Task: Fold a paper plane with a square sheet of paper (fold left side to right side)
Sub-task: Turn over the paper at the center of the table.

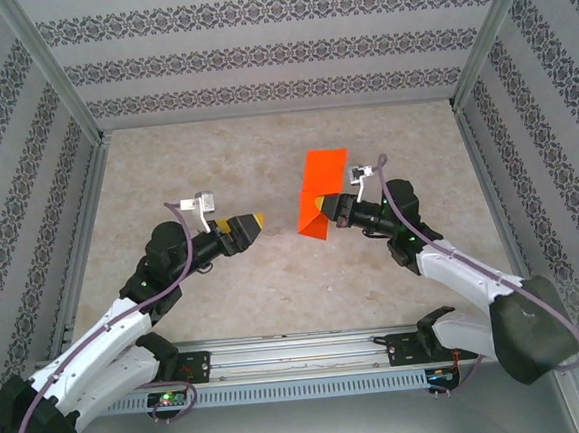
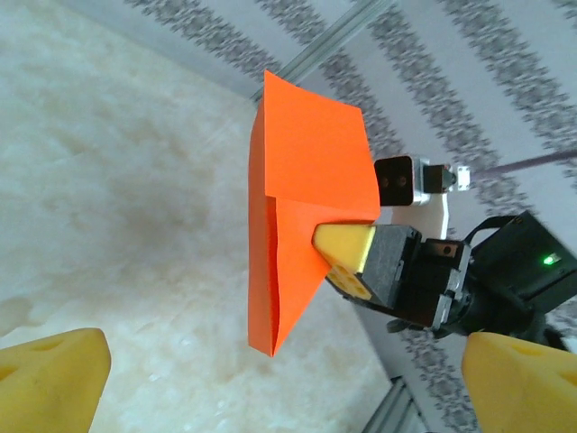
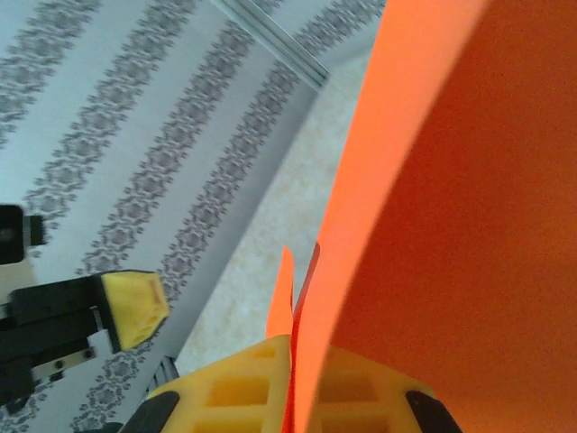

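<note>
Mid-fold, seemingly a regrasp: the closed right gripper (image 1: 321,212) pinches the creased paper (image 1: 324,174) upright by its lower part, the left gripper (image 1: 255,222), jaws wide and empty, faces it from well apart; the next move is likely the left gripper closing on the paper in the air

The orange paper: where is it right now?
In the top view the orange paper is right of centre, pinched in the right arm's fingers; the left arm's open fingers point at it from its left, not touching.
</note>
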### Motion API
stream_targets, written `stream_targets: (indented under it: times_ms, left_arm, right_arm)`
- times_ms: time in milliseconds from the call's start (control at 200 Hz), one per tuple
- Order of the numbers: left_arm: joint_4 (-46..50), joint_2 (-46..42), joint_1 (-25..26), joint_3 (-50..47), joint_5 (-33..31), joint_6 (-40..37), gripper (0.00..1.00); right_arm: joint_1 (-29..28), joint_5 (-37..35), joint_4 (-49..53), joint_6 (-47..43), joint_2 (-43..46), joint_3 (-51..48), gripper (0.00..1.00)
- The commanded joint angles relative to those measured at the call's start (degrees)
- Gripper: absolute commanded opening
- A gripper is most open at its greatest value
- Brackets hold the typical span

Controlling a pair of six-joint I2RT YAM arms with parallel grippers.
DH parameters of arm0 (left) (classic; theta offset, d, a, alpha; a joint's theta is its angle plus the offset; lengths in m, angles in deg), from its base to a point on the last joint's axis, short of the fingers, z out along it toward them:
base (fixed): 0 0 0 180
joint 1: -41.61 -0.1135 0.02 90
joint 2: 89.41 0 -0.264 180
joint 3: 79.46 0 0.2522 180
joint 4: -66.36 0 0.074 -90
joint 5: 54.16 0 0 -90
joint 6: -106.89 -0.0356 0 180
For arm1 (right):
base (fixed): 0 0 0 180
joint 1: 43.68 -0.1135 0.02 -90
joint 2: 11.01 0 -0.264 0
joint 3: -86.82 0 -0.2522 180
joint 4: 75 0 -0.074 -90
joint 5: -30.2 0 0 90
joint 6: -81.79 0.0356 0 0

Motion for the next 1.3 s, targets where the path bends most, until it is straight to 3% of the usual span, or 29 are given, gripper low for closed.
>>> stream_targets:
  times_ms: [0,170,420,560,999,1204,1294]
  left_arm:
    - [-9.9,1.4,-0.9,1.3,8.6,3.9,1.00]
    - [-19.3,9.2,-0.6,6.0,18.8,8.5,0.97]
    - [-29.6,17.0,1.6,7.8,21.2,11.9,0.92]
    - [-30.8,19.4,2.6,8.9,22.2,12.3,0.84]
    - [-28.5,19.8,2.7,9.5,22.6,11.2,0.35]
    - [-26.7,19.9,2.7,9.6,22.4,10.5,0.10]
    - [-24.7,19.7,2.7,10.0,22.3,9.7,0.03]
  right_arm:
    - [0.1,2.9,-4.9,-0.8,3.4,2.4,0.02]
    - [-1.5,6.9,-8.8,2.2,4.7,4.8,0.03]
    - [-6.7,7.3,-9.4,2.2,3.3,7.7,0.03]
    - [-7.8,7.0,-10.9,3.0,1.8,8.0,0.03]
    - [-7.8,5.5,-11.5,3.4,1.6,6.9,0.09]
    - [-7.3,5.2,-11.4,3.6,2.4,6.2,0.18]
    - [-6.3,5.0,-10.7,3.7,3.5,5.5,0.23]
